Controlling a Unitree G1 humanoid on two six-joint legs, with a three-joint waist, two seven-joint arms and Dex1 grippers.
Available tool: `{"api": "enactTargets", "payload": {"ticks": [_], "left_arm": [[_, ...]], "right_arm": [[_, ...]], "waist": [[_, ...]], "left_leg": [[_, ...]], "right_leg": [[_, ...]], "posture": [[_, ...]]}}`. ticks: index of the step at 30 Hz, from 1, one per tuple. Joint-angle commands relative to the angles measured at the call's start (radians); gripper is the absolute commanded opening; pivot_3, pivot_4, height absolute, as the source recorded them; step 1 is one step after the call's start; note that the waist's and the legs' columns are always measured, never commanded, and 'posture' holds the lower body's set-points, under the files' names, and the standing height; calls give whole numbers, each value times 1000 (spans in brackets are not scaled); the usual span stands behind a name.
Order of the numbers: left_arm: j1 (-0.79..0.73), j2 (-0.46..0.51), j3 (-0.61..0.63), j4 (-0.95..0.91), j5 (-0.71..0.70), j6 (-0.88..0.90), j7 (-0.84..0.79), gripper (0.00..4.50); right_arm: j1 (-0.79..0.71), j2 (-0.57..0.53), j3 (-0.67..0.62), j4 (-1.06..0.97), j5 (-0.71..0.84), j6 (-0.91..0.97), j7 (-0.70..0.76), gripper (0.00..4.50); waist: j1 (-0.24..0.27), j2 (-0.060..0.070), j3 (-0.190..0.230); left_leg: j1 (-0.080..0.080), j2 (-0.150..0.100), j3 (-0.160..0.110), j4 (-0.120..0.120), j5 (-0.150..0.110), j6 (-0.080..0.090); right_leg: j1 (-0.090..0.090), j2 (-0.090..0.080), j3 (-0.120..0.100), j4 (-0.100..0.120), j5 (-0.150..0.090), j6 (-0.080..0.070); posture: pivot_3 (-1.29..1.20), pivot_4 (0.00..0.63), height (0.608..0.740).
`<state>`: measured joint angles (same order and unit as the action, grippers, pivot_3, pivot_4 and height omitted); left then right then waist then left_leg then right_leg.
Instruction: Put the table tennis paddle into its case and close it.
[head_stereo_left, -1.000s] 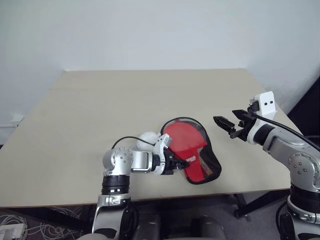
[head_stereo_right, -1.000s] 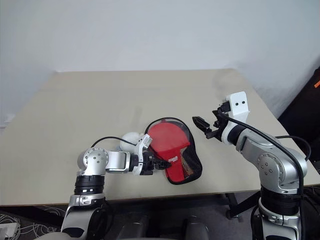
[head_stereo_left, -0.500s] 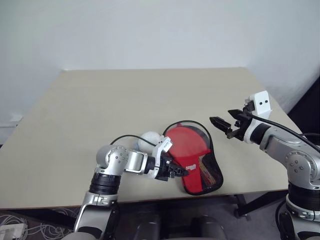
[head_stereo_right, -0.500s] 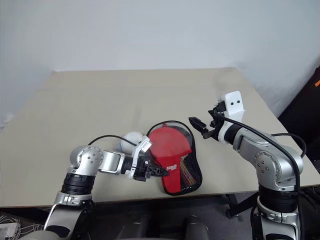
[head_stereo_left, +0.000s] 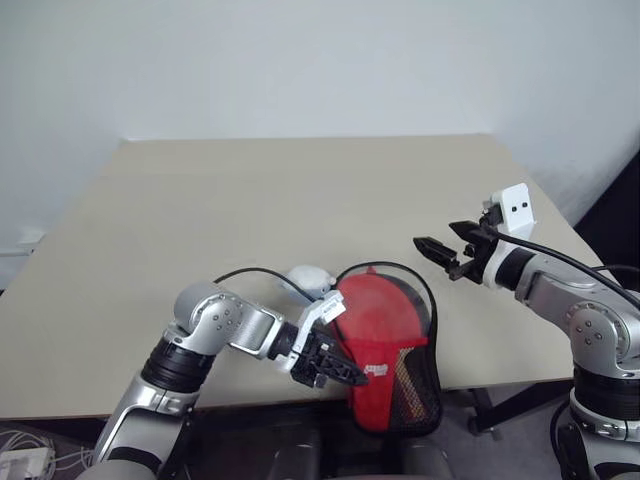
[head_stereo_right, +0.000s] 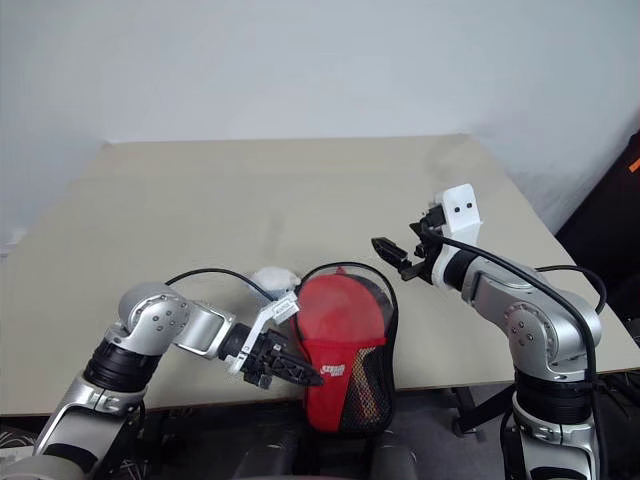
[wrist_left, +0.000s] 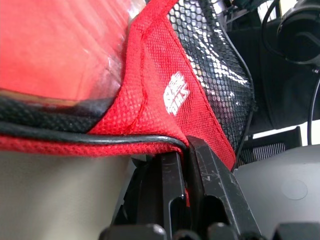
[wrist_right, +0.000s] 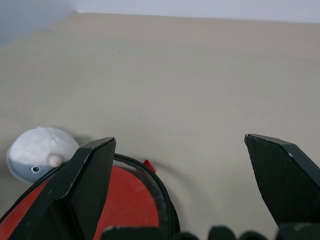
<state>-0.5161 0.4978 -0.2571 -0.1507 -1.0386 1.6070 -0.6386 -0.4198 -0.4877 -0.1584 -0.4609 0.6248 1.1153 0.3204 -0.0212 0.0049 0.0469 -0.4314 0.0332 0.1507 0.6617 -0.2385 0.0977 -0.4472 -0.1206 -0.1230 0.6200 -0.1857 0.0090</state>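
The left pincer, at lower centre-left of the right eye frame, is pinched on the black-trimmed edge of the case near the white logo. The left wrist view confirms the red fabric seam clamped between the two black fingers. This grip lifts the mesh end past the counter front edge, so the case hangs tilted, with its rounded end resting on the surface.

The table tennis paddle sits inside the case, its red face visible through the clear pocket; the handle cannot be made out. A small white plush toy lies just beside the case, toward the left.

The right pincer, right of centre, hovers spread wide and empty near the rounded end, probably positioned to steady the case or take the zip.
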Motion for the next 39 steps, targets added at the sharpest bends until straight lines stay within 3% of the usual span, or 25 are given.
{"api": "enactTargets", "payload": {"ticks": [1,2,5,9,14,19,22,26,29,39], "left_arm": [[5,-48,24,-43,-23,7,26,19],[7,-63,32,-39,-21,7,39,19],[6,-109,61,-19,-7,7,80,617],[3,-125,97,-5,-38,7,119,1978],[-17,-19,183,-5,-64,7,136,3698],[-47,247,207,-97,-47,-57,-56,3698],[-33,332,228,-150,-73,-108,-171,3698],[-39,318,292,-128,-89,-154,-201,3698],[-45,298,290,-70,-11,-238,-184,3698],[-58,183,241,271,415,-845,-216,3698]], "right_arm": [[-3,3,-5,-33,7,-5,-5,4500],[-2,4,-4,-34,7,-5,-6,4500],[-3,8,-1,-34,7,-2,-8,4500],[-10,10,6,-30,6,-2,-6,4500],[-30,5,17,-13,-1,-12,5,4500],[-43,5,24,4,-7,-28,15,4500],[-49,8,31,18,-11,-40,19,4500],[-66,16,44,33,-12,-53,20,4500],[-73,22,55,39,-12,-59,19,4500],[-67,91,152,45,-63,-77,-12,4500]], "waist": [[0,0,0],[0,0,0],[0,0,0],[0,0,0],[-1,0,0],[-1,1,2],[1,2,3],[-1,1,3],[-1,1,3],[-1,1,3]], "left_leg": [[0,0,0,0,0,0],[0,0,0,0,0,0],[0,0,0,1,0,0],[0,0,0,2,0,0],[0,0,0,2,0,-1],[1,1,1,0,1,-2],[0,0,2,-2,1,-2],[0,-1,5,-4,1,-2],[0,-1,6,-7,4,-6],[0,1,6,-5,6,-10]], "right_leg": [[0,0,0,0,0,0],[0,0,0,0,0,0],[1,0,0,0,0,0],[1,0,0,1,0,0],[1,1,0,2,0,0],[-1,3,0,2,0,0],[-2,1,0,1,0,0],[-4,-1,2,1,0,0],[-5,0,2,1,0,0],[-4,3,2,3,3,-4]], "posture": [[0,0,715],[0,0,715],[0,0,715],[0,0,715],[0,0,715],[0,0,715],[0,0,715],[0,0,715],[0,0,715],[0,0,715]]}}
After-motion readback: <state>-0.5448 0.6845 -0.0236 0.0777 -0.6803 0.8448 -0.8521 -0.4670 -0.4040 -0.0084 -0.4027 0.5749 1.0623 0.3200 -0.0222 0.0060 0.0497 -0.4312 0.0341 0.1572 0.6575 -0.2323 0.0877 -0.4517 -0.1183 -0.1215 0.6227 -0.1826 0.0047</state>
